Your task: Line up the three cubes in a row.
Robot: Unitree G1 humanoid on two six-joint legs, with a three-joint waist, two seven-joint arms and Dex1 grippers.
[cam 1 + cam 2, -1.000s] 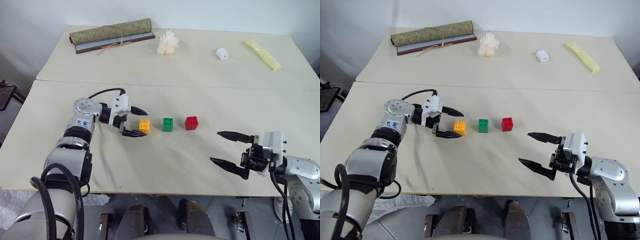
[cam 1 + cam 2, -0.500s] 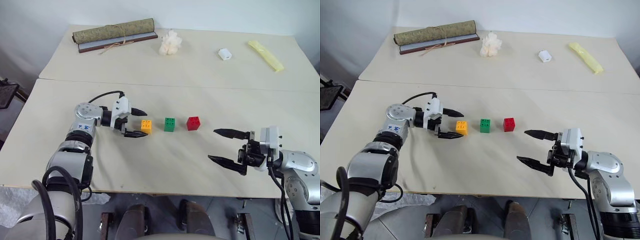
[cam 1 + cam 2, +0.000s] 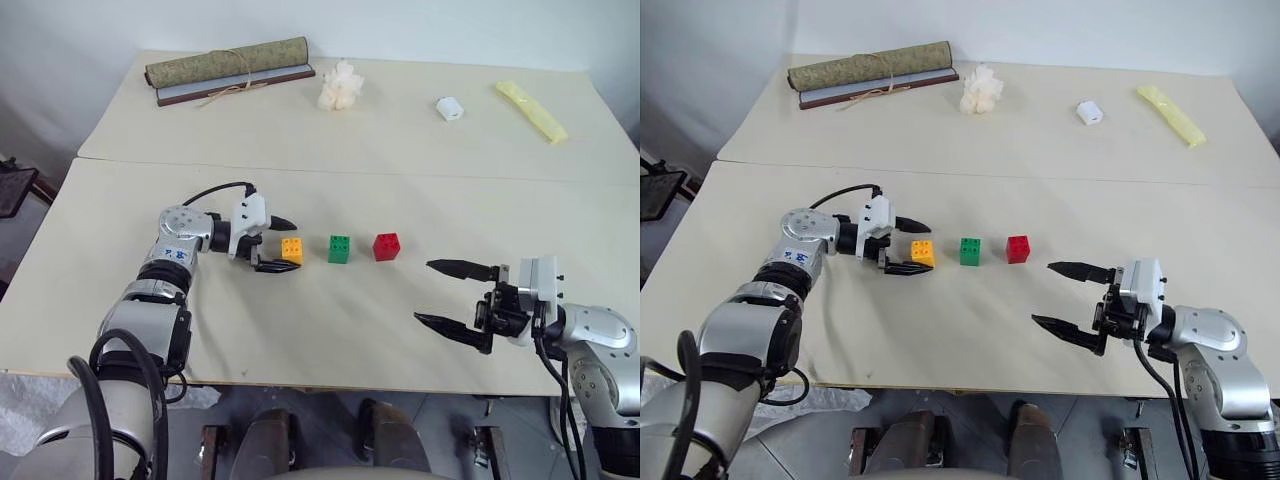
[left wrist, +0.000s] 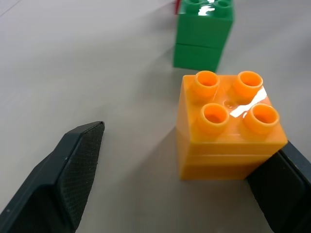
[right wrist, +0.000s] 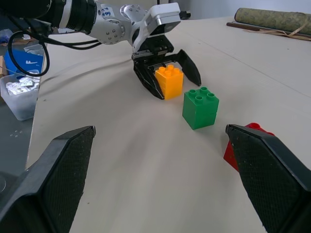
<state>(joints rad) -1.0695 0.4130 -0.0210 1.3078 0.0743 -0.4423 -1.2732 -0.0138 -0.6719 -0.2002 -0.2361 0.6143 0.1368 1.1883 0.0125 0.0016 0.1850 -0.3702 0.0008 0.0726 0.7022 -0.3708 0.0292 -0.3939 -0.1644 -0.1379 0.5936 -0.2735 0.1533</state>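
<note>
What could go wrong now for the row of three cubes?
1. The open left claw straddles the orange cube, one finger at its side; a small swing may push it out of line.
2. The green cube stands close behind; it and the red cube could be shoved too.

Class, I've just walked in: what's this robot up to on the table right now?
The robot's left gripper sits open around the orange cube, one finger touching its side. The green cube and red cube already stand in a row beside it. The right gripper hangs open over the table, holding nothing.
</note>
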